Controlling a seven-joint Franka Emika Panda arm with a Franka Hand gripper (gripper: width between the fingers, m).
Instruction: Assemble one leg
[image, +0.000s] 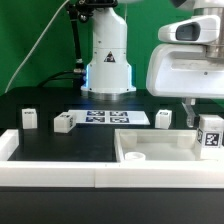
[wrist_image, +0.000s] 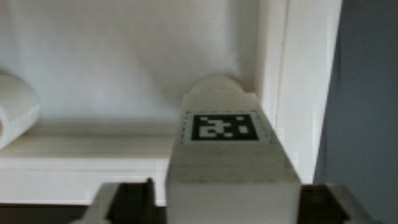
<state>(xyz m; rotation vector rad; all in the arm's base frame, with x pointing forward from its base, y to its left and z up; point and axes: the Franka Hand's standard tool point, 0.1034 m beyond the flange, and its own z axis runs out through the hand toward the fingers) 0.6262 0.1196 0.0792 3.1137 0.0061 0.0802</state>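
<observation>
In my wrist view the gripper (wrist_image: 221, 200) is closing its jaws on the leg (wrist_image: 228, 140), tag facing the camera, standing in the corner of the white tray-like piece (wrist_image: 107, 110); in the exterior view I see that leg (image: 210, 133) at the tray's (image: 165, 155) right end; farther back, three loose legs (image: 64, 122) flank the marker board (image: 110, 118).

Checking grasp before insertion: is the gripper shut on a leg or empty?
Neither yet: it is still closing on a leg. The wrist view shows the leg between the gripper fingers; in the exterior view it stands in the corner of the tray-like piece.
</observation>
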